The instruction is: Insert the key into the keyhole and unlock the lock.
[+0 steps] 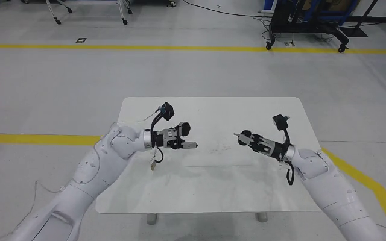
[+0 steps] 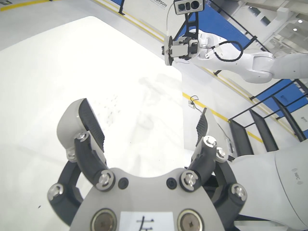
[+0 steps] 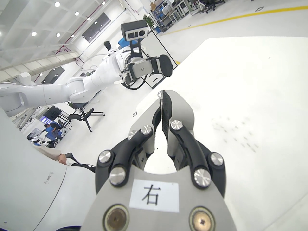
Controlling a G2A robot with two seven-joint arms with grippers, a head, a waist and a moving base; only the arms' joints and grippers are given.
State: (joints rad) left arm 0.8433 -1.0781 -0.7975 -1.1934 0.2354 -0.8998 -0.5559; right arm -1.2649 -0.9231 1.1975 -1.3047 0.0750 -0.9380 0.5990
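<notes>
Pinching key (image 3: 159, 94), tip toward left fingers (image 2: 92, 121) (spread, empty): closed right fingers (image 3: 179, 109).

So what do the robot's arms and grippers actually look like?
The left arm and right arm are rounded, glossy white shells. The left gripper and right gripper are grey metal with black linkages, silver screws and pale fingers lined with black ribbed pads. Each carries a white label, a boxy black camera and looping black cable.
</notes>
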